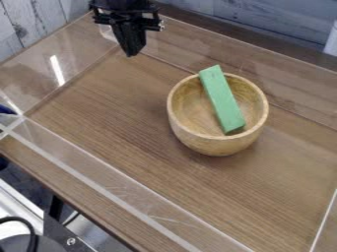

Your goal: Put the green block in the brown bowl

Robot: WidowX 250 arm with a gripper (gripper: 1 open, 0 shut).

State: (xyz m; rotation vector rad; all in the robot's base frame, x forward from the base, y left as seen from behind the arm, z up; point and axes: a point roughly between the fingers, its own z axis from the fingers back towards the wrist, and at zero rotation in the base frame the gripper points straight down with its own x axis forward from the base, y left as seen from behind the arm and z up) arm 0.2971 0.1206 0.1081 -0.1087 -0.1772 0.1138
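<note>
The green block [223, 98] lies tilted inside the brown bowl [218, 138], one end resting on the far rim and the other down in the hollow. The bowl stands on the wooden table right of centre. My black gripper [130, 47] hangs at the upper left, well apart from the bowl, pointing down. Its fingers are pressed together with nothing between them.
A clear plastic wall [79, 167] runs around the wooden tabletop [105, 118], with its near edge crossing the lower left. Grey planks show behind the table at the top left.
</note>
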